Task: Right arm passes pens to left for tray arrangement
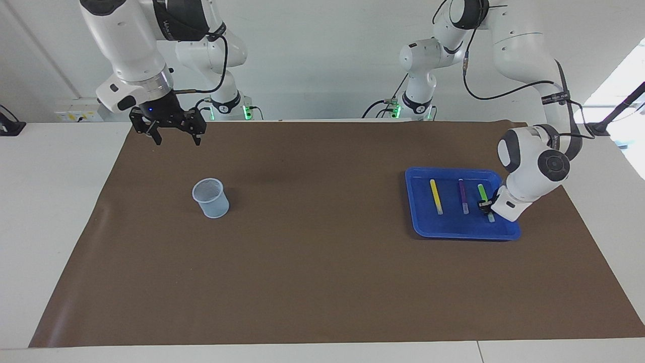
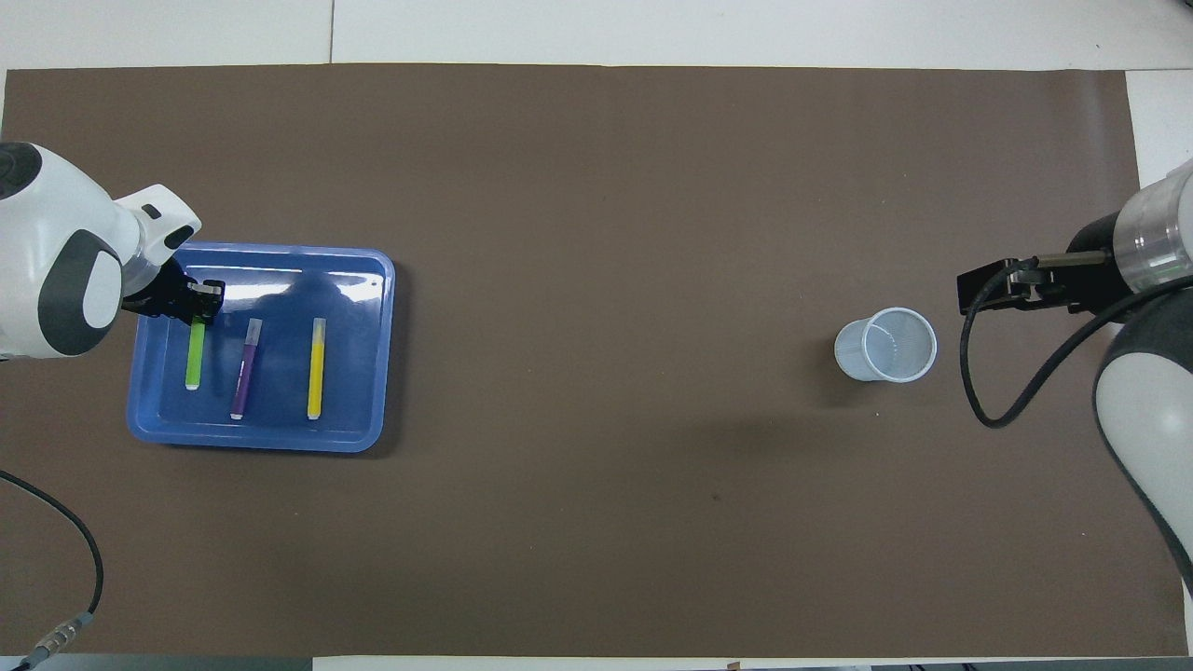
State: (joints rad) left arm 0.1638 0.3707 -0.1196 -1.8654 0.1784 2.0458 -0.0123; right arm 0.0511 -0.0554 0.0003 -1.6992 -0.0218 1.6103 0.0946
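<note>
Slim green pen [image 1: 482,193] (pale cap) in blue tray [image 1: 453,232].

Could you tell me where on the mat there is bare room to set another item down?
The widest free patch is the brown mat between the clear cup and the blue tray. The strip along the mat's edge farthest from the robots is bare too. It is crowded inside the tray: yellow pen, purple pen, green pen, with the left tool at the green one.
</note>
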